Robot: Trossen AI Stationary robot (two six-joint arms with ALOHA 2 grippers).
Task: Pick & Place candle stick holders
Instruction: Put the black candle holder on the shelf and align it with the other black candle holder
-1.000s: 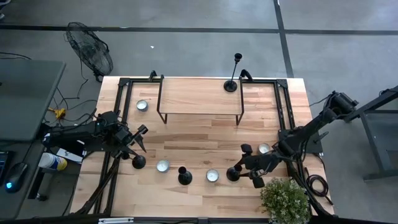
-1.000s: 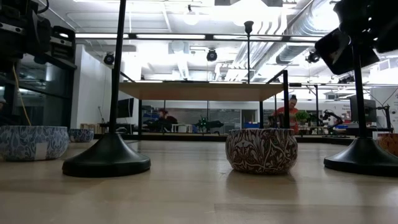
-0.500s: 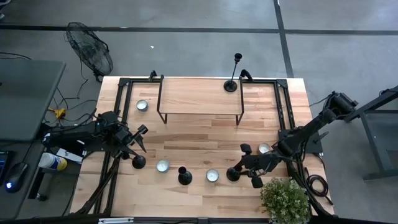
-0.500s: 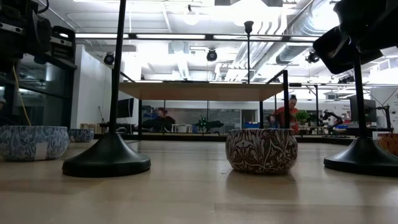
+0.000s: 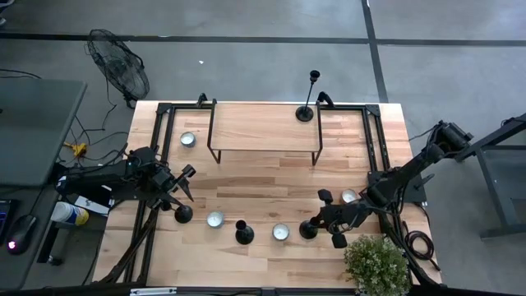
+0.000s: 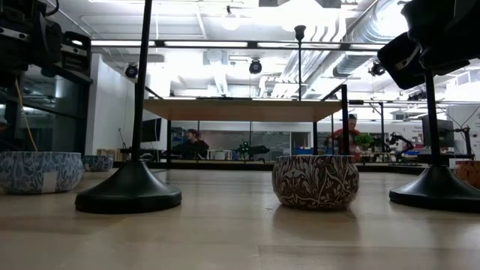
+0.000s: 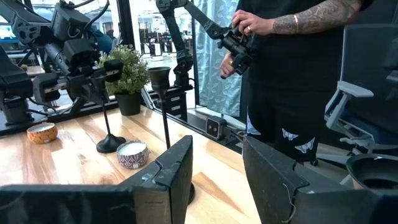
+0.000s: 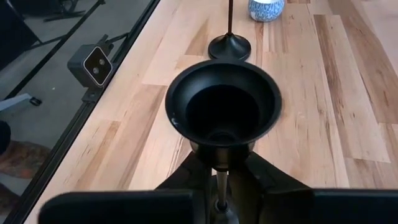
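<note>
R gripper (image 5: pixel 327 224) clenched on stem of a candle holder (image 8: pixel 222 112) at table's (image 5: pixel 263 168) front right, cup right above fingers, base on wood; L gripper (image 5: pixel 182 182) apart, nothing held, just behind another holder (image 5: pixel 182 215); tallest holder (image 5: pixel 307 97) at back

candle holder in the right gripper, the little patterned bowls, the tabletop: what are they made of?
Candle holder gripped by the right gripper: probably metal, matte black, with a faint sheen on the cup rim and a thin stem.
Patterned bowl: looks like tin or glazed ceramic with a printed floral pattern; hard to tell which.
Tabletop: light wood planks with visible grain and seams.
</note>
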